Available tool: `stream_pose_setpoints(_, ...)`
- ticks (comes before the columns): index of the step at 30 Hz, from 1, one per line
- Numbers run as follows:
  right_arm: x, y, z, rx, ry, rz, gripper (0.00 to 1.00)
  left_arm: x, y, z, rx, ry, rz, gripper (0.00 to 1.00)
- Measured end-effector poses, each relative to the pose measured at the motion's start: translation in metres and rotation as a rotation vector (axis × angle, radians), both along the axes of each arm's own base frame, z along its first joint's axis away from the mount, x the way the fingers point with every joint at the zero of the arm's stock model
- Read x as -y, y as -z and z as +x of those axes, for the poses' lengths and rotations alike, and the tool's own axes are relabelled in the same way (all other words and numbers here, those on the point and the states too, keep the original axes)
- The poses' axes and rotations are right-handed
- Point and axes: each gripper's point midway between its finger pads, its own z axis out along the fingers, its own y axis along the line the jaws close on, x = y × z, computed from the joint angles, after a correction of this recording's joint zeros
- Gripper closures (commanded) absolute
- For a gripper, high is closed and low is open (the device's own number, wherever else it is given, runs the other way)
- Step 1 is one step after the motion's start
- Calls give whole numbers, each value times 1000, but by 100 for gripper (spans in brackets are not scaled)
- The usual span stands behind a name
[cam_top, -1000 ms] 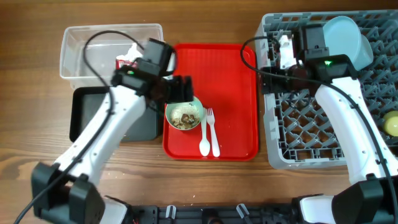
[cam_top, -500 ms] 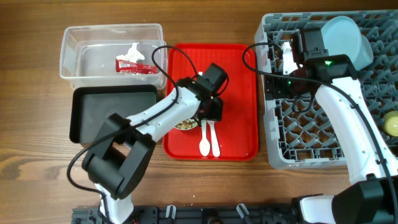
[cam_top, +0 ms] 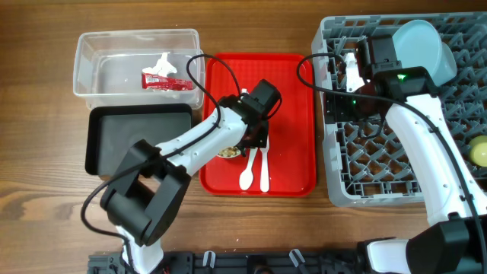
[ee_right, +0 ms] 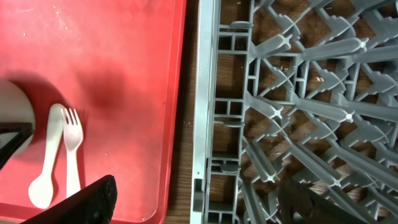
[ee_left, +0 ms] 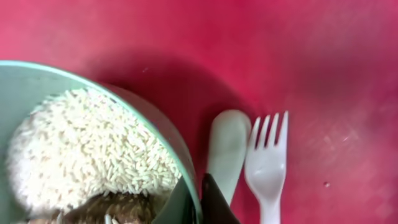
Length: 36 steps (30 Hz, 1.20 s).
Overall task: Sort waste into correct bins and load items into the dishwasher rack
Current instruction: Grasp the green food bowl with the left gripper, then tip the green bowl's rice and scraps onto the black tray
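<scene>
Pale green round bowl [ee_left: 28,81], holding white rice grains and brownish scraps [ee_left: 87,149], sits mid-frame on the flat red serving tray [cam_top: 293,114]. The left end effector [ee_left: 198,202] is clenched on its rim. A white plastic spoon [ee_left: 227,149] and white plastic fork [ee_left: 268,162] lie just beside the bowl. The right end effector [ee_right: 199,200] hangs released over the left edge of the grey pegged plastic rack [ee_right: 298,93].

**Overhead:** bright, even light from above. Shadows on the red tray [cam_top: 293,91] are soft and short.

**Left wrist:** the pale green bowl [ee_left: 37,87] casts a broad soft shadow ahead of the jaws. The rice grains [ee_left: 87,149] are sharp and the left fingertips [ee_left: 214,205] are blurred.

**Right wrist:** the dishwasher rack [ee_right: 298,112] ahead of the jaws is crisp. The right fingers [ee_right: 93,202] are dark and unfocused.
</scene>
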Motion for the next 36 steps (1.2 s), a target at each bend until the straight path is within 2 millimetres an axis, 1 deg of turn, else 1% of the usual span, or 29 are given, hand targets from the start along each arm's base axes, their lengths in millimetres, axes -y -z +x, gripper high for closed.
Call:
stream_pose_setpoints(3,0,0,-1,-2,0,0,15,-7,-18,-6,2,0,8,96)
stream_pose_setpoints(4,0,0,-1,-2,0,0,16,-9,-27,-7,10,-3,0,96)
stream_pose_setpoints(6,0,0,-1,-3,0,0,16,-15,-52,-9,41,-13,-25,96)
stream_pose_setpoints(8,0,0,-1,-3,0,0,16,-29,-75,-11,60,-40,-40,96)
stream_pose_setpoints(9,0,0,-1,-3,0,0,16,-41,-87,-11,71,-67,-46,96)
stream_pose_setpoints(11,0,0,-1,-3,0,0,16,-65,-100,-9,61,-129,-55,96)
stream_pose_setpoints(12,0,0,-1,-3,0,0,16,-74,-102,-8,52,-156,-62,96)
stream_pose_setpoints(13,0,0,-1,-3,0,-1,16,-89,-103,-4,29,-206,-79,96)
stream_pose_setpoints(15,0,0,-1,-3,0,-1,16,-112,-103,5,-12,-273,-144,96)
stream_pose_setpoints(18,0,0,-1,-3,0,-1,16,-135,-105,19,-36,-306,-293,96)
stream_pose_setpoints(19,0,0,-1,-3,0,-1,16,-142,-104,20,-47,-304,-341,96)
stream_pose_setpoints(21,1,0,0,-2,1,-3,16,-161,-97,15,-85,-310,-479,96)
stream_pose_setpoints(22,1,0,-1,-3,1,-4,16,-168,-93,13,-94,-309,-544,96)
stream_pose_setpoints(24,1,0,-1,-2,1,-4,16,-175,-88,10,-100,-303,-640,96)
stream_pose_setpoints(27,1,0,-1,-2,1,-4,16,-183,-81,0,-117,-304,-858,96)
stream_pose_setpoints(28,1,0,-1,-2,1,-4,16,-186,-80,-3,-116,-317,-955,96)
stream_pose_setpoints(29,1,0,-1,-2,1,-4,16,-189,-80,-3,-113,-333,-1007,96)
stream_pose_setpoints(33,1,0,-1,-2,1,-4,16,-201,-93,2,-77,-399,-1229,96)
stream_pose_setpoints(36,1,0,-1,-2,1,-5,16,-210,-112,9,-30,-432,-1371,96)
